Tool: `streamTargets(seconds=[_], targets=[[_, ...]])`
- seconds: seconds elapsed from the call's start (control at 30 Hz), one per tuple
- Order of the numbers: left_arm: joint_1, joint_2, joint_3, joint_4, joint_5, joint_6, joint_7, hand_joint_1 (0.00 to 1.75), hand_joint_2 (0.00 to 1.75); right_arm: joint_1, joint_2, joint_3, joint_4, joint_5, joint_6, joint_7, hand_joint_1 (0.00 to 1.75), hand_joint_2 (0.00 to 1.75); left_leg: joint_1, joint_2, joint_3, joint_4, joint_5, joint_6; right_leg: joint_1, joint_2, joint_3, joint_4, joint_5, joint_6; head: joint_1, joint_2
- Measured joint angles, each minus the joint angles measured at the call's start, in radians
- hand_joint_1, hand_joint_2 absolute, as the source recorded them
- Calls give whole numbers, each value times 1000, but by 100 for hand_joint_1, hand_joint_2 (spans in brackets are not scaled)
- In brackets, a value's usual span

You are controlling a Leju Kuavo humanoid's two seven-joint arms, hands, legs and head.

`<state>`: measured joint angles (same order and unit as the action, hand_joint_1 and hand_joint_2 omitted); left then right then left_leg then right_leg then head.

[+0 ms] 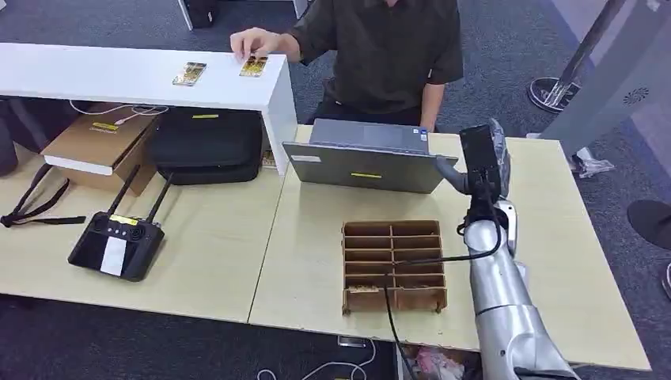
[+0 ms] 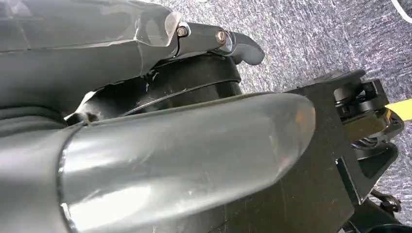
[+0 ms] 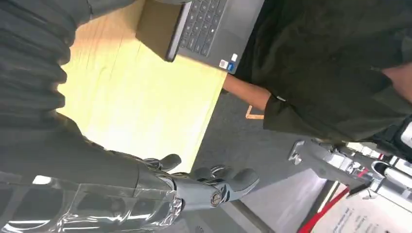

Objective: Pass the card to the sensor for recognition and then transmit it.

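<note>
The right hand (image 1: 481, 162) is raised over the table (image 1: 554, 261) beside the laptop (image 1: 368, 158), fingers apart and holding nothing; the left hand (image 2: 160, 145) hangs over grey carpet, and whether it is clenched cannot be told. Two cards (image 1: 253, 66) lie on the white shelf (image 1: 119, 79), one under a person's hand (image 1: 253, 41), well apart from the robot. A reach across could knock the laptop or the wooden tray (image 1: 394, 265), and the right arm's own cable could snag.

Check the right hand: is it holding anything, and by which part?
Nothing is held. The right hand is raised over the table, its fingers apart and empty.
</note>
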<state>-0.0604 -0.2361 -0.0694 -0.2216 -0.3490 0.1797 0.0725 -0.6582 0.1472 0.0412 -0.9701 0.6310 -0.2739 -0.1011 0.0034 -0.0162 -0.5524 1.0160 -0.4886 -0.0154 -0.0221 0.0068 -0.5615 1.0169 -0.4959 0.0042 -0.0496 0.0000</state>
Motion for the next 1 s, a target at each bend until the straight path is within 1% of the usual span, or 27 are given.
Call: streamTargets(seconds=[0.1,0.37,0.53,0.8,1.0], targets=[[0,0,0,0,3,0,0,0,0,8,-3,-5,-14,-5,-8,-11,0,175,0,0,0,0,0,0,0,0,0,0,0,0,0,0],[5,1,0,0,24,-2,-21,0,0,25,-13,-12,-77,-17,-45,-73,0,175,0,0,0,0,0,0,0,0,0,0,0,0,0,0],[8,3,2,0,37,-2,-33,0,0,41,-29,-10,-132,-2,-68,-91,0,175,0,0,0,0,0,0,0,0,0,0,0,0,0,0],[18,3,21,0,65,-1,-60,0,0,75,-73,8,-259,10,-111,-87,0,175,0,0,-1,0,0,0,0,0,0,0,0,0,0,0],[23,3,33,0,79,7,-70,0,0,93,-129,6,-348,11,-118,-66,0,175,0,0,-1,0,0,0,0,0,-1,0,0,0,0,0]])
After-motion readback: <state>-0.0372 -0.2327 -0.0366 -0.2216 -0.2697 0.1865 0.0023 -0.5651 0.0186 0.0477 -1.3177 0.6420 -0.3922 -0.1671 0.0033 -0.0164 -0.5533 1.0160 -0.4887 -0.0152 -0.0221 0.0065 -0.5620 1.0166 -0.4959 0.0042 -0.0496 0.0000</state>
